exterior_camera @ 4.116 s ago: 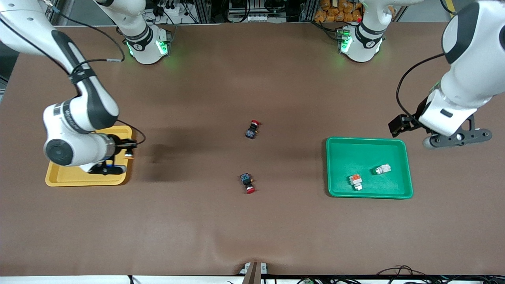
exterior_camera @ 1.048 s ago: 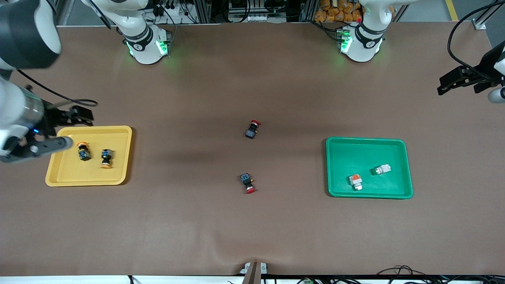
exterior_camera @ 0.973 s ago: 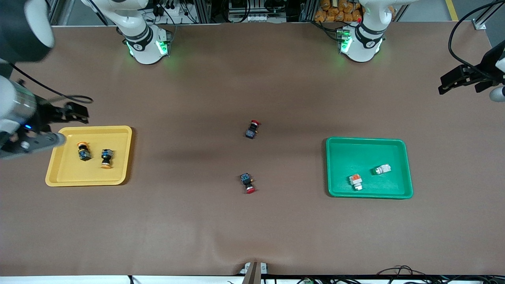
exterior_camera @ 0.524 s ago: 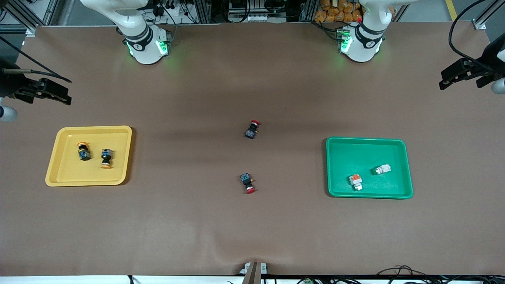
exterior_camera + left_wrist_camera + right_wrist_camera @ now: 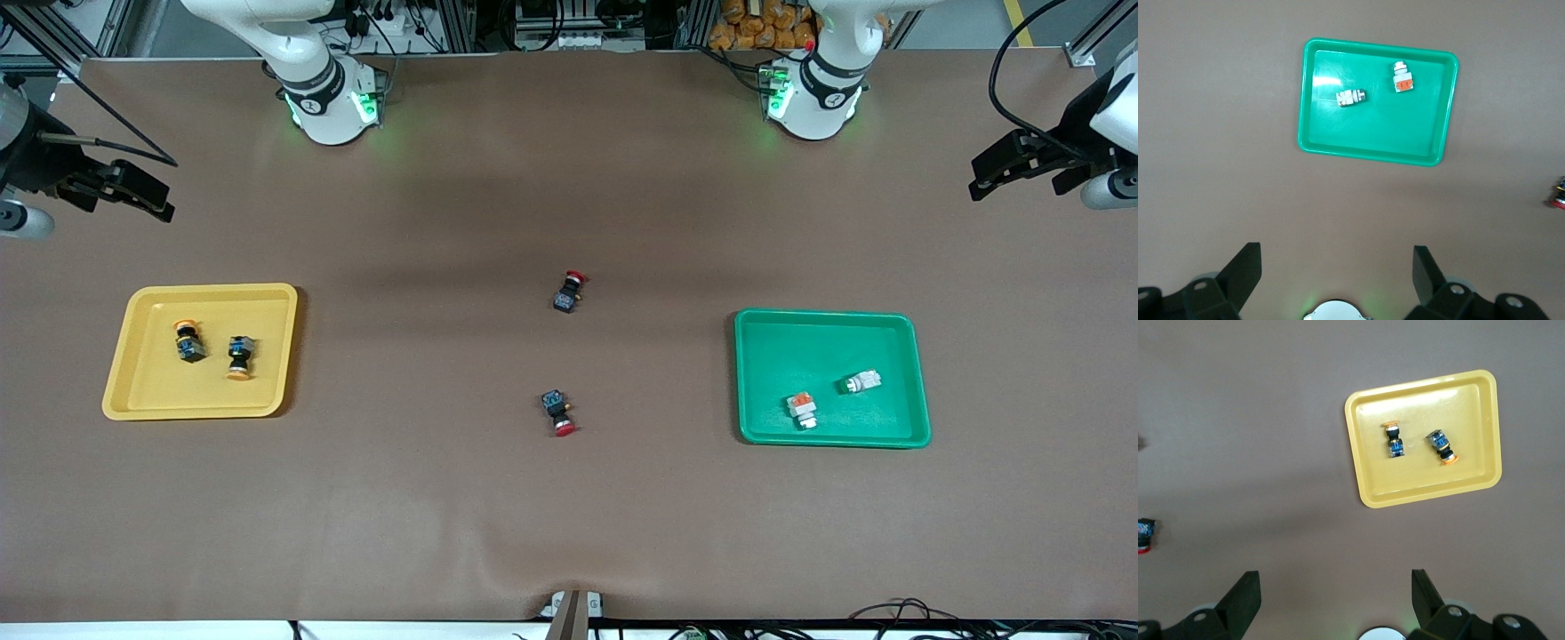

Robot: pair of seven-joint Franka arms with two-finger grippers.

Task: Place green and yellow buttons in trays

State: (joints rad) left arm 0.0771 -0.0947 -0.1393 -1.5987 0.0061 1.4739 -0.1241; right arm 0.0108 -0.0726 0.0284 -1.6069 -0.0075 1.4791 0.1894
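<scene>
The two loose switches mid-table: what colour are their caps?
Red caps on both switches, with black bodies. The front view shows this best.

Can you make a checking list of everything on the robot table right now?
Surface: brown table, bare across most of it.
Job's things: two yellow buttons in the yellow tray; two green buttons in the green tray.
Clutter: two red-capped switches mid-table, one nearer the camera.
Grippers: left gripper open, empty, high up at its end of the table; right gripper likewise.
Cables: black leads on both arms.
Surroundings: equipment racks along the robots' edge.
</scene>
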